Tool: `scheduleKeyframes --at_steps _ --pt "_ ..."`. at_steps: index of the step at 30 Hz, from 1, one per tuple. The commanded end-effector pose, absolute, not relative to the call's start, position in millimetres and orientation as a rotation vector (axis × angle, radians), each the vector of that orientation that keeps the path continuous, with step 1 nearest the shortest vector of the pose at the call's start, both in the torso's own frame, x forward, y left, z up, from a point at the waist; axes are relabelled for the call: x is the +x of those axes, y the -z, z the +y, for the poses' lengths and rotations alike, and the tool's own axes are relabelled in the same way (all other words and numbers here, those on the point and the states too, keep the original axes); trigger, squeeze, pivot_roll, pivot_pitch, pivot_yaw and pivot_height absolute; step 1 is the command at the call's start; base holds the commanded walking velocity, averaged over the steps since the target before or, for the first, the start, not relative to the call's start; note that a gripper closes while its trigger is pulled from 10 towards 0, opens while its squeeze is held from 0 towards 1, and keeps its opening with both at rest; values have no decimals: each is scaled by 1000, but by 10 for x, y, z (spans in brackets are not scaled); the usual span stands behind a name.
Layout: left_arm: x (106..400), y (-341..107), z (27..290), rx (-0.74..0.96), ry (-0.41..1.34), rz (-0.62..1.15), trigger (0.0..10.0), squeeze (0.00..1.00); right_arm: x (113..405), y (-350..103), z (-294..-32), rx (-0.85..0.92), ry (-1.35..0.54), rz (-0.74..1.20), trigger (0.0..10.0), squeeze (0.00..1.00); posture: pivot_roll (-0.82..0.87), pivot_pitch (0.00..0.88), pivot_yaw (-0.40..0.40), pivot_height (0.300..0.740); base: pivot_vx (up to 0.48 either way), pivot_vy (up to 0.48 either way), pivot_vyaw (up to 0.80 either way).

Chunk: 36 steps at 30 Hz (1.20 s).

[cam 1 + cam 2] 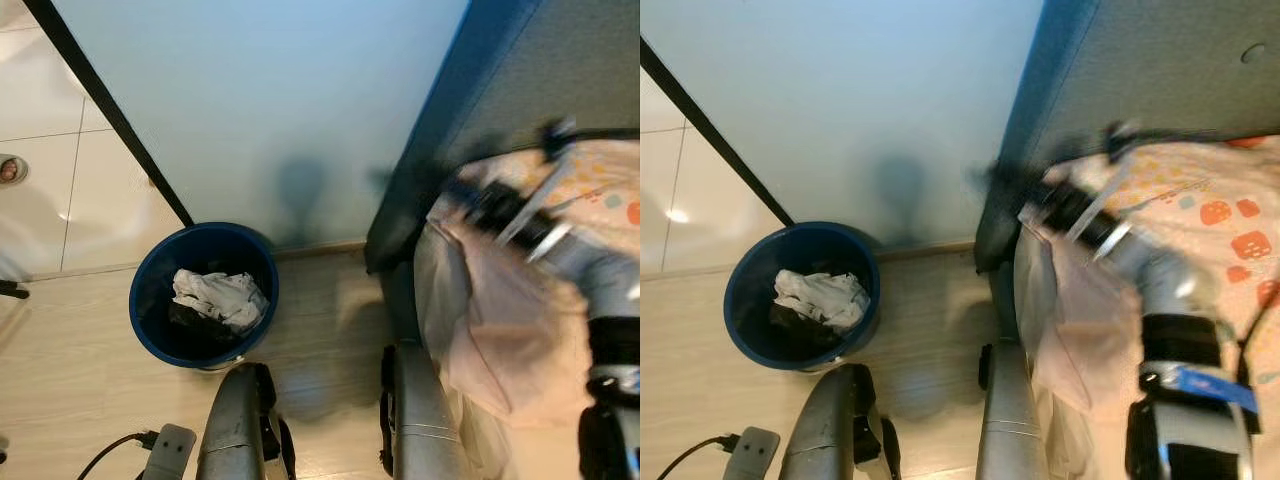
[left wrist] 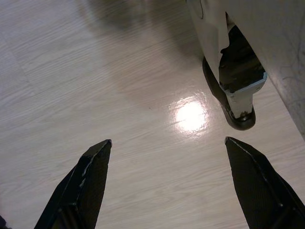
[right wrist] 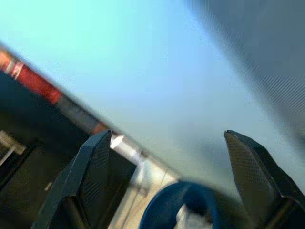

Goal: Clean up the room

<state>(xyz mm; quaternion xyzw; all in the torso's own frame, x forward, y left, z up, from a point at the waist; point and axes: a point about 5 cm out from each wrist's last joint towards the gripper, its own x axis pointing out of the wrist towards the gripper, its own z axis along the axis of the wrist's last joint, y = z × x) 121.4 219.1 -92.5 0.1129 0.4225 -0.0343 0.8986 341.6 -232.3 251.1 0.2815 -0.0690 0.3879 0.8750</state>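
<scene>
Bin (image 1: pixel 150 300): round, dark blue, stood on the pale wood floor (image 1: pixel 70 390) against the frosted glass panel (image 1: pixel 270 100); taken as landmark.
Bin contents: crumpled white cloth (image 1: pixel 222 297) lying over something dark; both well inside the rim.
Bed (image 1: pixel 1200 215): to the right of the bin, past a blue-grey upholstered frame (image 1: pixel 420 170); sheet printed with orange and pastel shapes.
Pink cloth (image 1: pixel 500 330): draped over the bed edge, hanging toward the floor, well apart from the bin.
Right gripper (image 3: pixel 174 183): raised over the bed edge on the bin's right, blurred in the head views; fingers seen spread wide, nothing between them. The bin rim is seen between its fingertips in the wrist view.
Left gripper (image 2: pixel 169 183): hung low over bare floor; fingers wide apart, empty.
Robot legs (image 1: pixel 235 430): two grey limbs recorded just this side of the bin.
Tiled floor (image 1: pixel 40 180): white, beyond a black frame strip left of the bin.
</scene>
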Motion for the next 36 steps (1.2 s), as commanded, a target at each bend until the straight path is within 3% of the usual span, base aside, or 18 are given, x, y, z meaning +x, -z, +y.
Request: scheduleKeyframes --at_steps 1,2,5,7,16,20,21,27,32,36 --pt "1074 991 2115 222 105 931 10000 0 3445 -2403 -2516 584 -658 -135 10000 0 -57 248 59 592 0 0 0" --pt "1064 995 2123 223 103 937 10000 0 3501 -2392 -2717 534 -480 -138 10000 0 -58 249 59 592 0 0 0" --pt "1052 998 2132 225 102 945 10000 0 3524 -2358 -2903 467 -312 -134 10000 0 -64 247 61 592 0 0 0" --pt "1027 1006 2144 227 103 957 10000 0 3406 -2251 -3197 311 -33 -107 10000 0 -65 248 64 592 0 0 0" --pt "1001 1010 2165 230 103 969 10000 0 3175 -1815 -3404 215 248 24 10000 0 -61 252 70 592 0 0 0" --pt "998 1010 2172 231 102 970 10000 0 3150 -1665 -3398 225 275 57 10000 0 -60 252 70 592 0 0 0" --pt "995 1010 2176 232 101 972 10000 0 3139 -1343 -3290 245 292 131 10000 0 -60 252 70 592 0 0 0" --pt "999 1011 2174 234 104 974 10000 0 3131 -1005 -3071 231 284 224 10000 0 -60 251 71 592 0 0 0" --pt "1036 1004 2174 234 99 968 10000 0 3190 -579 -2441 297 127 369 10000 0 -48 236 68 592 0 0 0" --pt "1055 997 2181 235 95 963 10000 0 3229 -589 -2378 284 107 359 10000 0 -42 233 67 592 0 0 0"
